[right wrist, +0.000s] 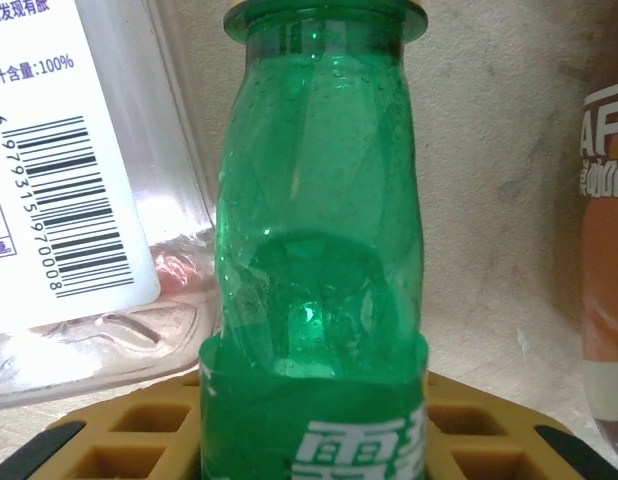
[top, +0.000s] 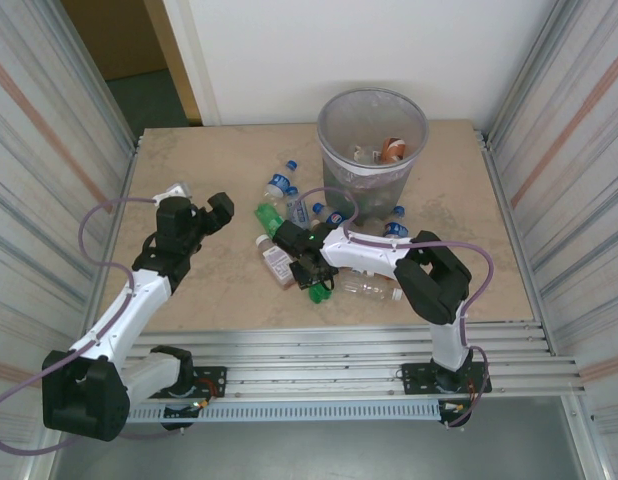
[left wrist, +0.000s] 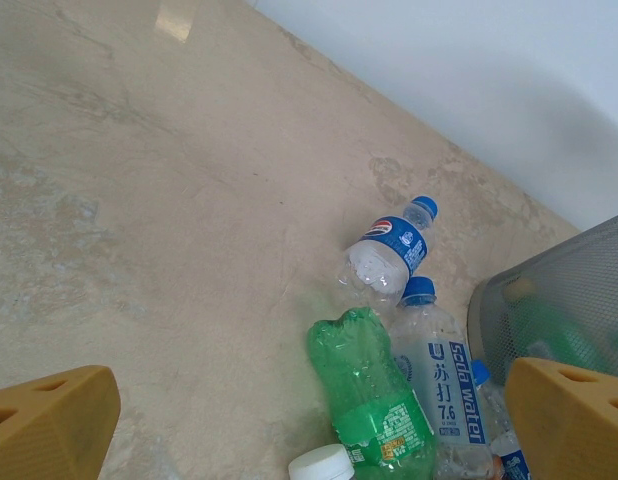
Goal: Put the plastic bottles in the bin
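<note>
The bin (top: 373, 130), a grey wastebasket with a clear liner, stands at the back of the table with a few bottles inside. Several plastic bottles lie in front of it. My right gripper (top: 306, 263) is shut on a green bottle (right wrist: 319, 250), whose end sticks out toward me (top: 319, 292). To the left, my left gripper (top: 204, 214) hangs open and empty, its yellow fingers (left wrist: 49, 430) wide apart. Ahead of it lie another green bottle (left wrist: 374, 395), a soda water bottle (left wrist: 444, 390) and a blue-labelled bottle (left wrist: 384, 255).
A white-labelled bottle (right wrist: 69, 180) and a brown-labelled one (right wrist: 604, 250) flank the held bottle. A clear bottle (top: 369, 290) lies near the right arm. Corrugated metal walls (top: 39, 150) close in both sides. The left third of the table (top: 189, 160) is bare.
</note>
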